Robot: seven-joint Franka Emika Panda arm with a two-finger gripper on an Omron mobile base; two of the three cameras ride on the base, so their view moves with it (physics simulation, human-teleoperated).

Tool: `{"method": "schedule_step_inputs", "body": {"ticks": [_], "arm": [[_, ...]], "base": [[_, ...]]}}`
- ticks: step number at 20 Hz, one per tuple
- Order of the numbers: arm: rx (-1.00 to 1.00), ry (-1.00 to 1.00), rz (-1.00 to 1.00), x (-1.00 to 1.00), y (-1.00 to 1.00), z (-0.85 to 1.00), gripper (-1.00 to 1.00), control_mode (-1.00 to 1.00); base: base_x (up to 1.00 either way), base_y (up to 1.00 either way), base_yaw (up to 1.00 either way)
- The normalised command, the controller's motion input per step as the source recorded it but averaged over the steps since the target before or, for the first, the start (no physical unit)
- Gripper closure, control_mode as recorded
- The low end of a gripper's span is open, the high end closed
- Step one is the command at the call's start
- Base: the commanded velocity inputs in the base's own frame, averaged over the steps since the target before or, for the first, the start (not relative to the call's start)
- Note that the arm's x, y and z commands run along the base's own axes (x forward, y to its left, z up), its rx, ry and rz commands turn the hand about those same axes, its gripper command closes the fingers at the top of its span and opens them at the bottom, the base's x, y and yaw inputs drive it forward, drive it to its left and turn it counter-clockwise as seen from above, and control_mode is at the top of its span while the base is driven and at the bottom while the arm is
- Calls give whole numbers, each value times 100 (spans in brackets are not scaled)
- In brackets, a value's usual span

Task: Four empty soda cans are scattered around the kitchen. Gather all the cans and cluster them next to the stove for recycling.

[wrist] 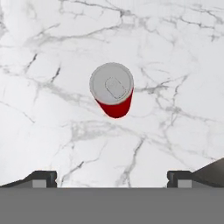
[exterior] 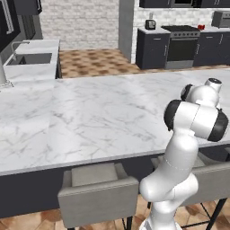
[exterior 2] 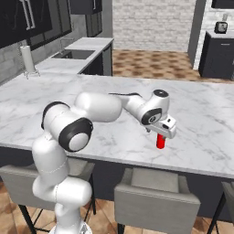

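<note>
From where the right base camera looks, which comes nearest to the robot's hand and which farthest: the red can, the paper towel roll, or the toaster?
1. Soda can: upright on the marble island, just below the open gripper.
2. Paper towel roll: far left, on the sink-side counter.
3. Toaster: top right, on the dark cabinet across the room.

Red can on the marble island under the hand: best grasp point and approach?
Grip the soda can around its red side wall, just below the silver top, coming straight down from above. It stands upright on the marble counter, apart from anything else, its round lid facing the camera, and the open hand already hangs over it, so a small centering shift before descending should do.
</note>
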Motion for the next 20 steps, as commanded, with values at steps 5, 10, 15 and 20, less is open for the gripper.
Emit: {"method": "schedule_step_inputs", "body": {"ticks": [5,10,15,20], "arm": [[1,0,0,29,-11,-13,-100,-100],[0,0,0,24,-9,-18,-100,-100],[0,0,0,22,-10,-20,-100,-100],[0,0,0,23,-9,-19,-100,-100]], "base": [[0,0,0],[0,0,0],[0,0,0],[0,0,0]]}}
